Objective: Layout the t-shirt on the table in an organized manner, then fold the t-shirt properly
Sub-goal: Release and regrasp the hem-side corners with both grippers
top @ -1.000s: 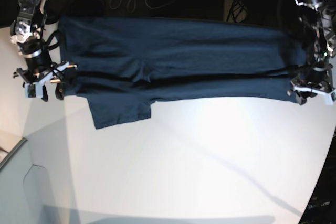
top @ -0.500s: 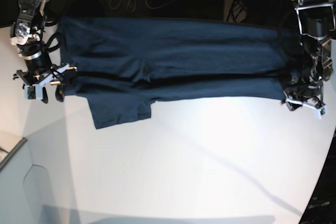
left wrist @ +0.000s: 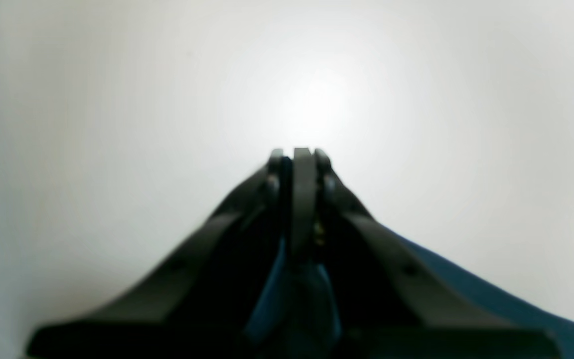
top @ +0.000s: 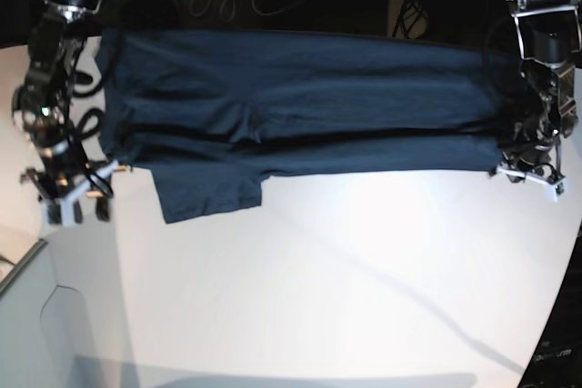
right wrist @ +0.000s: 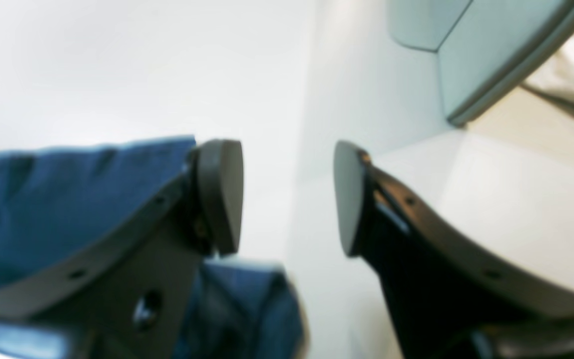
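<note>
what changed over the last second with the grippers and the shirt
The left gripper closed on the t-shirt edge. The right gripper moved toward the camera, off the shirt's end, and stayed open and empty. The t-shirt stayed spread flat on the table.

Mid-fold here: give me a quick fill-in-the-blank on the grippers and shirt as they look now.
1. The left gripper is ____ on the t-shirt.
2. The right gripper's jaws stand ____, with nothing between them.
3. The t-shirt's colour is dark ____.
4. The table is ____ in colour.

Missing words: shut; open; blue; white
</note>
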Motion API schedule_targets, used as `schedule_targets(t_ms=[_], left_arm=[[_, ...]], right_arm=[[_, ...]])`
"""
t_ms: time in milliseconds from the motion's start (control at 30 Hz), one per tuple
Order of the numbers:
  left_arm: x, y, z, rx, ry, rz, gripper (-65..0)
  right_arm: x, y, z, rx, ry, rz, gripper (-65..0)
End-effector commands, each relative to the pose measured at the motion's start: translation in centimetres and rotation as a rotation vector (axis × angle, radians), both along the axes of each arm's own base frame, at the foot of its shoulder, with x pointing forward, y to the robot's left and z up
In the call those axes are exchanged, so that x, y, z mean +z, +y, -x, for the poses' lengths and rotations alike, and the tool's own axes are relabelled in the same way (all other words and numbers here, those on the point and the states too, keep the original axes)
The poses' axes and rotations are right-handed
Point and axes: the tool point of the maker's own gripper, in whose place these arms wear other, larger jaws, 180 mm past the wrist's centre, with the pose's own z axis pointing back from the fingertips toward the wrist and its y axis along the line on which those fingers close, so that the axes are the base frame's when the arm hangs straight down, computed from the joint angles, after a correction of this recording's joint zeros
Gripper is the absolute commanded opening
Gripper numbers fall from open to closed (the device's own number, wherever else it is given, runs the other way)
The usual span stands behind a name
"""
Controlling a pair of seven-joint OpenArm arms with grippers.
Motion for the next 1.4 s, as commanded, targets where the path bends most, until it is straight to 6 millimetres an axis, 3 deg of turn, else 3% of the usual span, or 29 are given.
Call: schedule_targets(t_ms=[0, 233, 500, 867, 1100, 1233, 1367], left_arm=[[2.0, 1.1, -1.4, 0.005, -0.053, -0.027, -64.9], [2.1, 1.1, -1.5, 0.003, -0.057, -0.028, -64.8], [2.1, 1.2, -1.4, 0.003, -0.056, -0.03, -64.8], [2.1, 1.2, -1.4, 0.002, -0.056, -0.029, -64.8], [2.1, 1.2, -1.3, 0.002, -0.055, -0.029, -64.8], [2.1, 1.2, -1.4, 0.004, -0.057, -0.03, -64.8], [2.2, 1.2, -1.4, 0.005, -0.059, -0.03, -64.8]], right_arm=[[1.5, 0.7, -1.8, 0.035, -0.032, 0.003, -35.3], [-3.7, 3.6, -5.1, 0.154, 0.247, 0.033, -26.0], [-7.7, 3.6, -5.7, 0.131, 0.384, -0.04, -25.8], [-9.1, 6.0, -4.8, 0.153, 0.41, -0.08, -25.7], [-10.3, 6.2, -3.4, 0.154, 0.44, -0.085, -26.2], [-11.9, 6.9, -2.3, 0.175, 0.496, -0.085, -36.4], [-13.4, 8.3, -1.2, 0.241, 0.553, -0.041, -58.1]])
